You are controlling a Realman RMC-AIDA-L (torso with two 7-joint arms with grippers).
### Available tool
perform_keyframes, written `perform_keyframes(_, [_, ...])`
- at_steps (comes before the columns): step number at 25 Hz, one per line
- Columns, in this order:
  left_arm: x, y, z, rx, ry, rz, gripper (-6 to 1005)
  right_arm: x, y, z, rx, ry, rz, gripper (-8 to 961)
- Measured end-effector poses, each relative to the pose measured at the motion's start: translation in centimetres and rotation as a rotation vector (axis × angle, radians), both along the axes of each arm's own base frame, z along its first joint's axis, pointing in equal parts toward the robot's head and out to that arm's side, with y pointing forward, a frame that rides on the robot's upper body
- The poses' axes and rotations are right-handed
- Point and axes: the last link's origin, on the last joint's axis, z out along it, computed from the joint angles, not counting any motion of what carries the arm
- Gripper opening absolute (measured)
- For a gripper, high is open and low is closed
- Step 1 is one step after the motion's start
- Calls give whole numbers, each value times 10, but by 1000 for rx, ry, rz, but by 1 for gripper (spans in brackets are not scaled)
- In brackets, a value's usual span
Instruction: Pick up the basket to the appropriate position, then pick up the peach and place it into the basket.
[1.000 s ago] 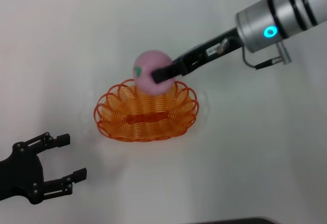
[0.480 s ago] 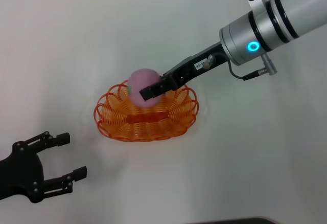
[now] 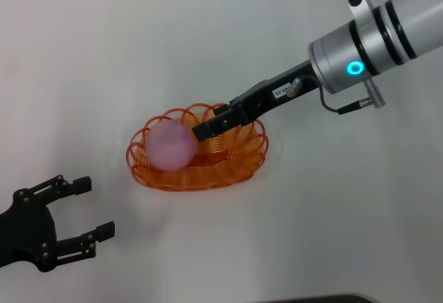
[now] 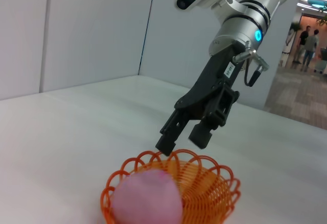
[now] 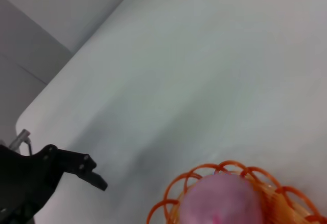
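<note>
The orange wire basket (image 3: pixel 235 156) stands on the white table at the centre of the head view. The pink peach (image 3: pixel 170 144) lies inside it at its left end, free of any grip. My right gripper (image 3: pixel 208 124) hovers just above the basket's back rim, open and empty; the left wrist view shows its two fingers (image 4: pixel 199 135) spread above the basket (image 4: pixel 214 193) and the peach (image 4: pixel 148 199). My left gripper (image 3: pixel 86 208) rests open near the table's front left, apart from the basket. In the right wrist view the peach (image 5: pixel 220 201) sits within the basket's rim (image 5: pixel 173 188).
The white table (image 3: pixel 104 54) surrounds the basket. In the right wrist view the left gripper (image 5: pixel 76 168) shows farther off. A wall and a hallway with people lie beyond the table in the left wrist view.
The right gripper lowered the peach over the basket, then opened. The peach dropped and rolled to the basket's left end. The left gripper barely moved.
</note>
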Motion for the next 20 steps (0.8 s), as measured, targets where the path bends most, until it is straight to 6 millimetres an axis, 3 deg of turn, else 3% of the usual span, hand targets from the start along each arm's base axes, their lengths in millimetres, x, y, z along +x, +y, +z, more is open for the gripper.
perform_keyframes(6, [0,0,0,-1,-1,3,850,14,-11,18,39,117,43,824])
perform_keyframes(14, [0,0,0,-4,-5,11,851,67,-37,53,226,247,109,816])
perform_keyframes(20, [2,4,1,-1,-12,8,851,100,-63,56,338,239,195,814])
